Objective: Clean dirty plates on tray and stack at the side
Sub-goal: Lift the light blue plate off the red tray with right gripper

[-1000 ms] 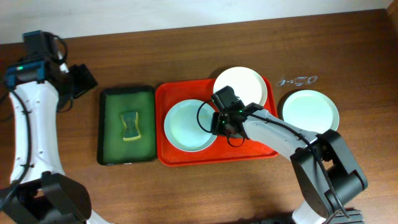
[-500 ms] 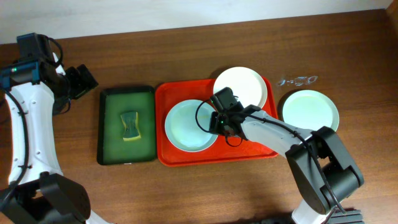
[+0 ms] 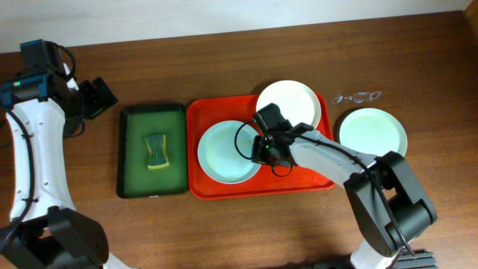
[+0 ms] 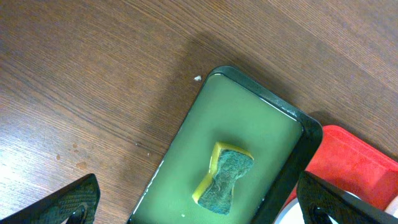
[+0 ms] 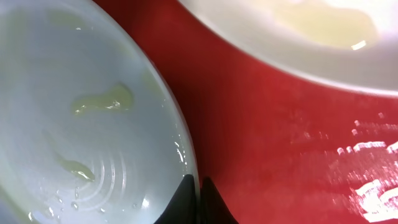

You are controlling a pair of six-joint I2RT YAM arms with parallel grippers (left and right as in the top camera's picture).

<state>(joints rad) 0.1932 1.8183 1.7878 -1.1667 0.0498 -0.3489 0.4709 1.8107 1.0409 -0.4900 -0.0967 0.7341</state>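
Note:
A red-orange tray [image 3: 224,188] holds a mint-blue plate [image 3: 224,152] with yellowish smears and a cream-white plate [image 3: 293,101] leaning on its far rim. A second mint-blue plate [image 3: 373,133] lies on the table to the right. My right gripper [image 3: 262,152] is shut on the right rim of the mint-blue plate on the tray; in the right wrist view its fingertips [image 5: 198,186] pinch that rim [image 5: 186,149] over the tray [image 5: 273,137], below the cream plate [image 5: 311,31]. My left gripper [image 4: 199,214] is open, high above the table at the left.
A dark green tray [image 3: 134,161] left of the red tray holds a yellow-green sponge [image 3: 156,152], also in the left wrist view [image 4: 225,177] on the green tray [image 4: 249,118]. A small clear wrapper [image 3: 357,96] lies at the back right.
The left arm shifted slightly left a second ago and has held still since. The right gripper stays at the plate's rim.

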